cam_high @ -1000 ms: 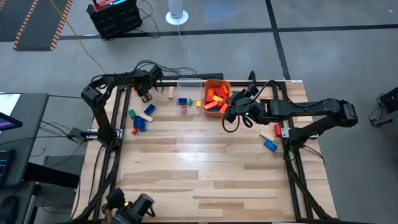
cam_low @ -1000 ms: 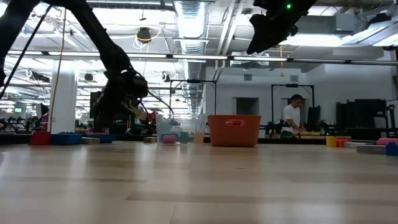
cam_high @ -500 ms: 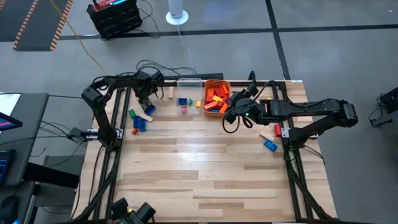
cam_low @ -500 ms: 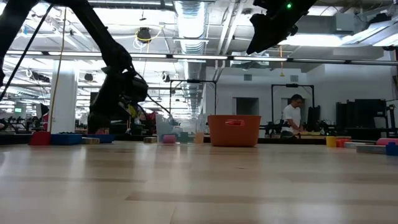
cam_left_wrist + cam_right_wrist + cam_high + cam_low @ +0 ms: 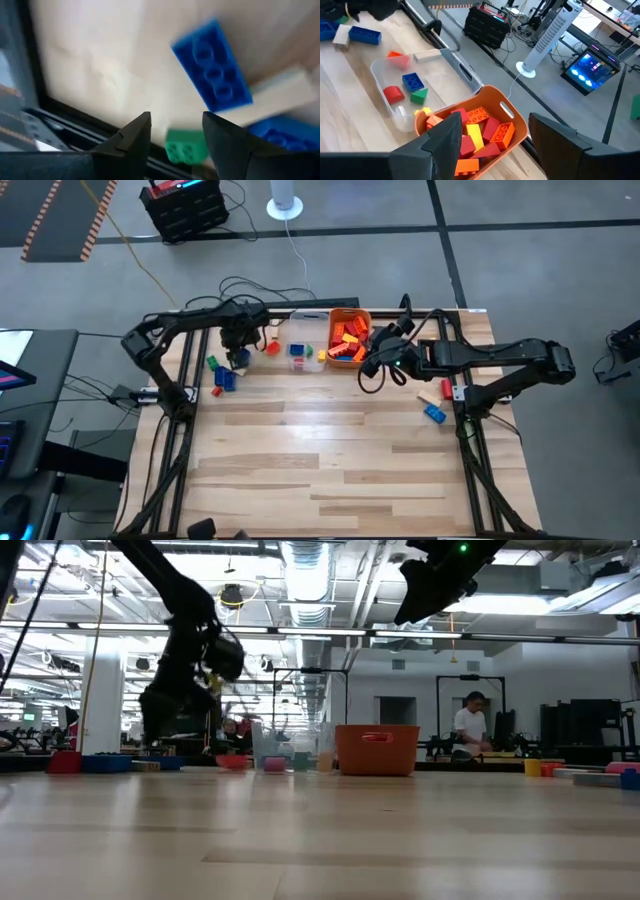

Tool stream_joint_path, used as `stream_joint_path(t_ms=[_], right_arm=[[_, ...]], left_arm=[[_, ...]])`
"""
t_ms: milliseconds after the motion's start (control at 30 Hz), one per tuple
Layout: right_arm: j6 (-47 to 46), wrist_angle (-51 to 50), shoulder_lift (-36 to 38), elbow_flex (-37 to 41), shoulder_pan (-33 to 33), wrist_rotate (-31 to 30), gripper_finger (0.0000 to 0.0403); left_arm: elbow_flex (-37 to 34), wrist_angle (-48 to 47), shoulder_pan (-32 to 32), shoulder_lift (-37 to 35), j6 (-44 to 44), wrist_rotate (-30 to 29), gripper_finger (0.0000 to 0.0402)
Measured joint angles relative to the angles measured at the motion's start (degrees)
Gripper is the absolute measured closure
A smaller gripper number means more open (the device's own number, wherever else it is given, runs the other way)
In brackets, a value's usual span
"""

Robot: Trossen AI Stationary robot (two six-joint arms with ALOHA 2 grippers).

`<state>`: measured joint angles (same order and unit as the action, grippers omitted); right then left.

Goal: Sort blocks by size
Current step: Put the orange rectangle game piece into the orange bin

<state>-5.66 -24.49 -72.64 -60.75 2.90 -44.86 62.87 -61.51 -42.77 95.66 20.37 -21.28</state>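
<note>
My left gripper (image 5: 238, 347) hangs open and empty above a cluster of blocks at the table's far left. In the left wrist view the gripper (image 5: 175, 135) has a green block (image 5: 187, 146) showing between its fingers, below them. A blue block (image 5: 212, 65), a plain wood bar (image 5: 280, 95) and another blue block (image 5: 282, 132) lie beside it. A red-orange block (image 5: 271, 347) shows by the clear tub's left wall. My right gripper (image 5: 368, 352) is open and empty by the orange tub (image 5: 350, 315), above it (image 5: 495, 150).
The clear tub (image 5: 451, 64) holds blue, red, green and yellow blocks. The orange tub (image 5: 512, 122) is full of red, orange and yellow blocks. A wood block (image 5: 432, 398) and a blue block (image 5: 435, 414) lie near the right edge. A person stands in the room behind (image 5: 468, 735).
My left gripper has moved from the far edge toward the near edge and a little right, over the block cluster, and has risen in the low view. A red-orange block now shows beside the clear tub where none showed before. My right arm has kept still.
</note>
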Motion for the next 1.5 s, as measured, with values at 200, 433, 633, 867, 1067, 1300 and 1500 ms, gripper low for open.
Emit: stream_joint_path(t_ms=[200, 433, 633, 867, 1067, 1300, 1500], right_arm=[[0.09, -0.2, 0.0, 0.0, 0.0, 0.0, 0.0143], [0.1, -0.69, 0.0, 0.0, -0.24, 0.0, 0.0143], [0.11, -0.52, 0.0, 0.0, -0.17, 0.01, 0.0143], [0.09, -0.24, 0.0, 0.0, -0.24, 0.0, 0.0143], [0.09, -0.15, 0.0, 0.0, -0.11, 0.0, 0.0143], [0.09, 1.06, 0.0, 0.0, -0.13, 0.02, 0.0143], [0.09, 1.58, 0.0, 0.0, -0.13, 0.02, 0.0143]], left_arm=[[-0.01, 10.07, 0.7, -6.2, 2.22, 6.48, 0.0229], [-8.75, 30.52, 0.79, -11.45, -5.48, 21.45, 0.0229], [-18.68, 45.91, 3.3, -11.73, -3.98, 23.1, 0.0229], [-20.48, 51.25, 6.59, -11.79, 2.66, 20.51, 0.0201], [-20.41, 53.71, 7.85, -11.39, 6.63, 18.79, 0.0137], [-20.41, 56.68, 8.02, -11.18, 10.26, 18.67, 0.0094], [-19.13, 57.16, 6.3, -5.78, 8.54, 18.67, 0.0093]])
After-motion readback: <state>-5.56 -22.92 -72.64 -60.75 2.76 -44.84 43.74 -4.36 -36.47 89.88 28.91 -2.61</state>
